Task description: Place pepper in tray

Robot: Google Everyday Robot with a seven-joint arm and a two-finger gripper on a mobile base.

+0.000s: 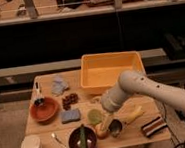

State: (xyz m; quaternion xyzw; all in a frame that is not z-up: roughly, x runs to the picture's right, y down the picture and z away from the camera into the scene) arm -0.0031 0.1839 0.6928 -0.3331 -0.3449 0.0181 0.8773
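The pepper, long, slim and dark green, lies across the dark round bowl at the front of the wooden table. The tray, a large yellow-orange bin, stands at the back right of the table and looks empty. My gripper hangs from the pale arm that reaches in from the right. It is well above the table, just right of the dark bowl, above a round light-green disc and a small orange-red piece. It is apart from the pepper.
A reddish-brown bowl holding a utensil stands at the left. A blue sponge, dark red pieces, a blue cloth, a white cup, a spoon, a metal cup, a pale yellow banana-like piece and a brown striped block crowd the table.
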